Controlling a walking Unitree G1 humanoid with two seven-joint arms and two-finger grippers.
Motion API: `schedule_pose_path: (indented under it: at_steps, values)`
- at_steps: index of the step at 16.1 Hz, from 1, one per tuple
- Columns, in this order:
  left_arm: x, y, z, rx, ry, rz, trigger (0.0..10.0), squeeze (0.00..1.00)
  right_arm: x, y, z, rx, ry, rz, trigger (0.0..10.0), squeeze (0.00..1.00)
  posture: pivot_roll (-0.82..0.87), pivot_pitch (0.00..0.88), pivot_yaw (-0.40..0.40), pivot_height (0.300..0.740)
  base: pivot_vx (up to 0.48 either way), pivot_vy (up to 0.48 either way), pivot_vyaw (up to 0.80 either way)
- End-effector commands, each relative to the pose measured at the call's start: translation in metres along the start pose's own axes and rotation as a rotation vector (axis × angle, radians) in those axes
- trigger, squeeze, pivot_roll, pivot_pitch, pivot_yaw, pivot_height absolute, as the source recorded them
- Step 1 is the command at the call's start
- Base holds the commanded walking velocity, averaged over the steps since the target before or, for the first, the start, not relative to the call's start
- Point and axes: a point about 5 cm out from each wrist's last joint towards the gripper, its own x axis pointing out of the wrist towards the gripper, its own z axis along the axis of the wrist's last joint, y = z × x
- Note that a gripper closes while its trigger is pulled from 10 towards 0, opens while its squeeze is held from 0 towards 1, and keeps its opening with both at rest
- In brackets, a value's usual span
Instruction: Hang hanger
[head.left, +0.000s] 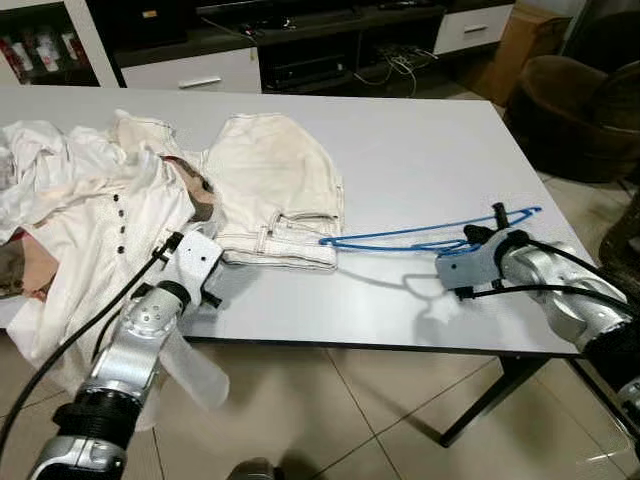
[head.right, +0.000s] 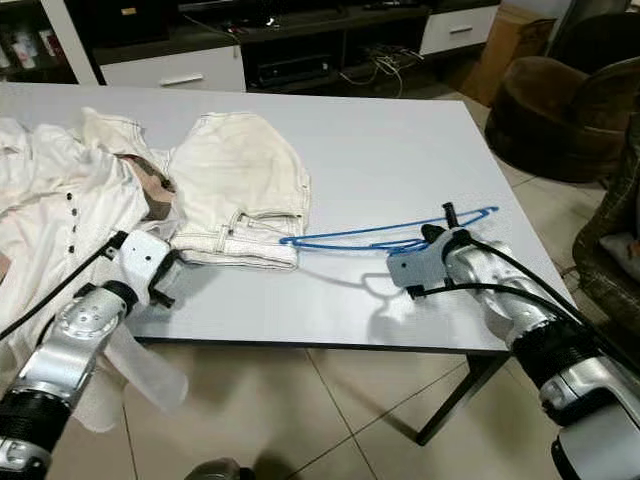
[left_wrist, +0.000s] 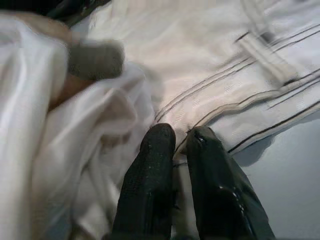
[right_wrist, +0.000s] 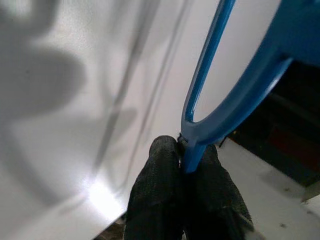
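A thin blue hanger is held just above the white table near its right front part. My right gripper is shut on the hanger's hook end, and the far tip reaches toward the cream shorts. These shorts lie flat mid-table. A white buttoned shirt is heaped at the left and drapes over the front edge. My left gripper sits at the table's front left where shirt and shorts meet. Its fingers hold nothing.
A brown armchair stands to the right of the table. A dark TV cabinet with white drawers and a cardboard box are behind it. Tiled floor lies below the front edge.
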Motion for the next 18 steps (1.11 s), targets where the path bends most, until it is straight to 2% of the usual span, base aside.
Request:
schedule_pose_path:
  at_steps: [1, 2, 4, 5, 6, 8, 9, 10, 11, 12, 15, 16, 18]
  values:
    - [0.000, -0.009, 0.014, 0.063, -0.098, -0.072, 10.0, 0.00, -0.003, -0.007, -0.001, 0.084, 0.002, -0.031, 10.0, 0.00, 0.13, 0.000, 0.012, 0.740, 0.000, 0.000, 0.00]
    - [-0.001, -0.019, 0.026, 0.088, -0.192, -0.118, 10.0, 0.00, -0.006, -0.015, 0.003, 0.166, -0.022, -0.066, 10.0, 0.00, 0.12, 0.000, 0.012, 0.740, 0.000, 0.000, 0.00]
    - [-0.001, -0.028, 0.035, 0.092, -0.264, -0.156, 10.0, 0.00, -0.010, -0.021, 0.007, 0.245, -0.053, -0.097, 10.0, 0.00, 0.12, 0.000, 0.011, 0.740, 0.000, 0.000, 0.00]
    - [-0.002, -0.034, 0.037, 0.100, -0.295, -0.178, 10.0, 0.87, -0.012, -0.024, 0.007, 0.261, -0.054, -0.118, 10.0, 0.00, 0.12, 0.000, 0.010, 0.740, 0.000, 0.000, 0.00]
    - [-0.002, -0.039, 0.038, 0.084, -0.327, -0.205, 10.0, 1.00, -0.014, -0.027, 0.004, 0.287, -0.049, -0.143, 10.0, 0.00, 0.11, 0.000, 0.009, 0.740, 0.000, 0.000, 0.00]
    - [-0.002, -0.046, 0.040, 0.019, -0.374, -0.238, 10.0, 1.00, -0.018, -0.031, -0.002, 0.402, -0.043, -0.203, 10.0, 0.00, 0.11, 0.000, 0.009, 0.740, 0.000, 0.000, 0.00]
    - [0.000, -0.050, 0.039, -0.065, -0.363, -0.242, 10.0, 1.00, -0.019, -0.034, -0.004, 0.478, -0.039, -0.252, 10.0, 0.00, 0.11, 0.000, 0.009, 0.740, 0.000, 0.000, 0.00]
    - [0.001, -0.052, 0.039, -0.114, -0.358, -0.240, 10.0, 1.00, -0.019, -0.034, -0.005, 0.545, -0.041, -0.281, 10.0, 0.00, 0.10, 0.000, 0.004, 0.740, 0.000, 0.000, 0.00]
    - [0.002, -0.054, 0.038, -0.163, -0.354, -0.238, 10.0, 0.96, -0.019, -0.033, -0.006, 0.594, -0.037, -0.299, 10.0, 0.00, 0.10, 0.000, 0.004, 0.740, 0.000, 0.000, 0.00]
    - [0.003, -0.059, 0.038, -0.251, -0.348, -0.242, 10.0, 0.00, -0.017, -0.030, -0.010, 0.679, -0.013, -0.337, 10.0, 0.00, 0.10, 0.000, 0.004, 0.740, 0.000, 0.000, 0.00]
    - [0.005, -0.069, 0.035, -0.402, -0.343, -0.272, 10.0, 0.00, -0.014, -0.020, -0.022, 0.855, 0.050, -0.444, 10.0, 0.00, 0.10, 0.000, 0.010, 0.740, 0.000, 0.000, 0.00]
    - [0.006, -0.071, 0.036, -0.429, -0.342, -0.278, 10.0, 0.00, -0.013, -0.018, -0.023, 0.887, 0.062, -0.471, 10.0, 0.00, 0.10, 0.003, 0.012, 0.740, 0.000, 0.000, 0.00]
    - [0.009, -0.073, 0.037, -0.422, -0.330, -0.284, 10.0, 0.00, -0.010, -0.012, -0.018, 0.898, 0.057, -0.466, 10.0, 0.00, 0.10, 0.005, 0.015, 0.740, 0.000, 0.000, 0.00]
